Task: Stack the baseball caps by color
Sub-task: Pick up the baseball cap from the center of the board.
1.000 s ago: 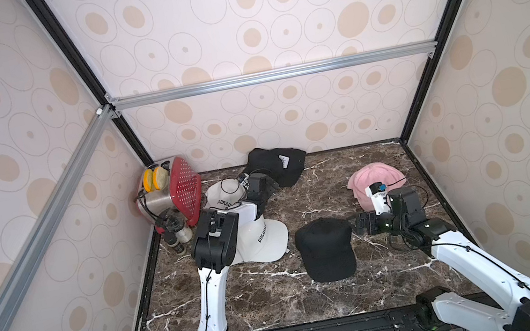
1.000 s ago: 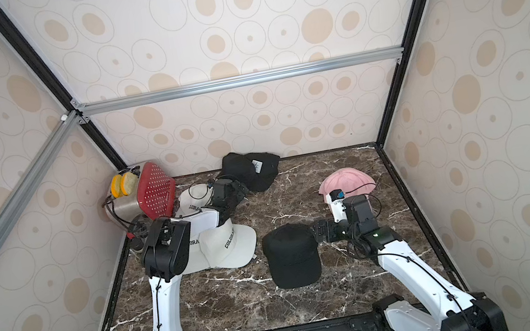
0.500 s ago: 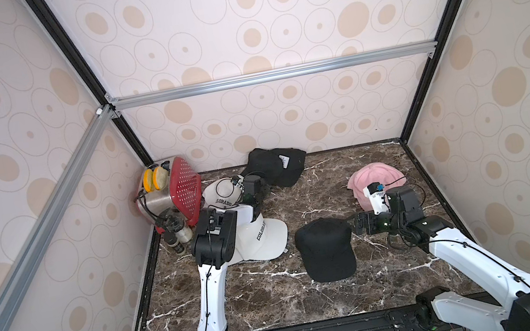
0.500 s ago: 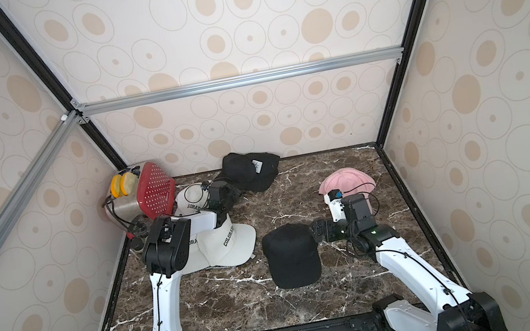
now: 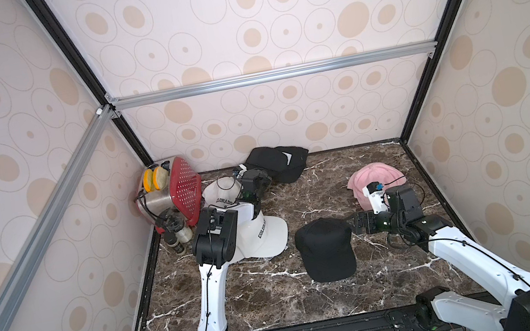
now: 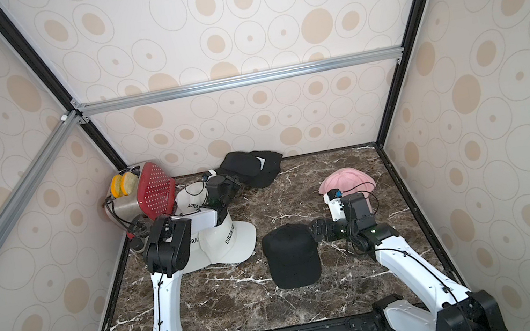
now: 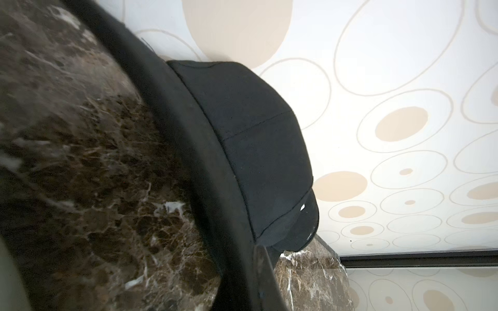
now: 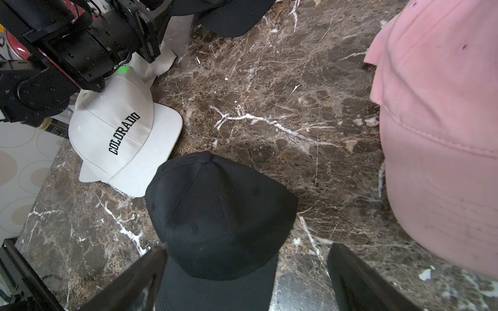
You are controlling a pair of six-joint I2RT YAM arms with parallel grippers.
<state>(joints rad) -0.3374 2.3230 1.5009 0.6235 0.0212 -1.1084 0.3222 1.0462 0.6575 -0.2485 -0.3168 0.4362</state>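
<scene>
Had left claw (image 5: 264,178) clenched on the brim of the rear plain black cap, right ahead of it. Had right claw (image 8: 248,250) gaping, plain black cap (image 8: 215,215) partway between its jaws. Figured thin pinch could've slipped mid-lift or snagged the white cap (image 5: 223,196) alongside.

I read "COLORADO" in black capitals on the front white cap (image 8: 121,134), sharpest from the right wrist camera. In a top view, the rear white cap (image 5: 220,194) shows the same word.
</scene>
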